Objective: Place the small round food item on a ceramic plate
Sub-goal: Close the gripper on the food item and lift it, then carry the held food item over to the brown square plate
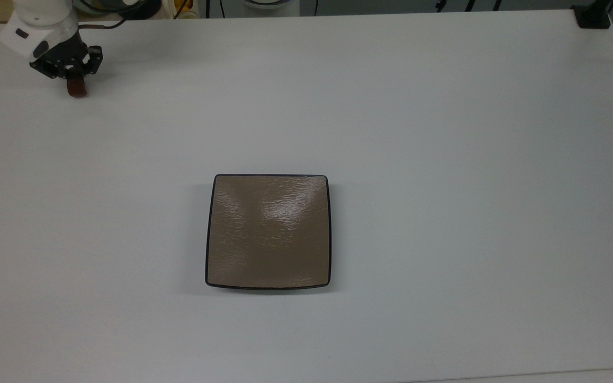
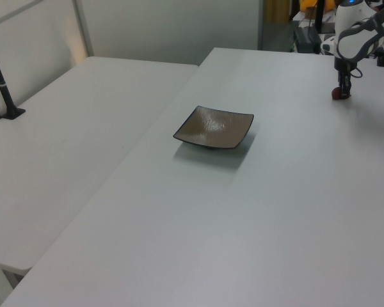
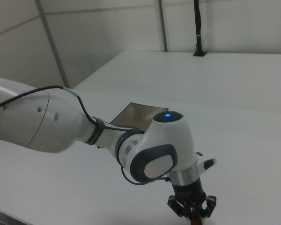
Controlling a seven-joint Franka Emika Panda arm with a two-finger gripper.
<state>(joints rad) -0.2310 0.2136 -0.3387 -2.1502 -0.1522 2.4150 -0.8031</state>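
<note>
Gripper [image 1: 76, 85] was down at the tabletop [image 1: 445, 133] near the far-left corner in the top view, fingers pinched in on the small round food item [image 1: 77, 90], one on each side of it. Reddish-brown lump was sitting at or just on the surface, couldn't tell if lifted. In the left view the gripper [image 2: 342, 88] was at the far right edge of the tabletop [image 2: 256, 211], the small round food item [image 2: 337, 94] poking out red at its tips, low against the surface. Ceramic plate [image 1: 268, 232] sat flat near the middle of the tabletop in the top view, square, tan-brown, rippled glaze with a shiny patch, thin dark rim, nothing on it, well apart from the gripper and lump. Left view showed the ceramic plate [image 2: 214, 127] mid-table, with a second white table [image 2: 64, 147] butted against the left edge. Right view had the arm [image 3: 75, 129] big in front, white with a blue light on the wrist, gripper [image 3: 193, 212] pointed down at the bottom edge, ceramic plate [image 3: 136, 112] partly behind the arm. A black post [image 3: 197, 28] stood at the far edge there.
</note>
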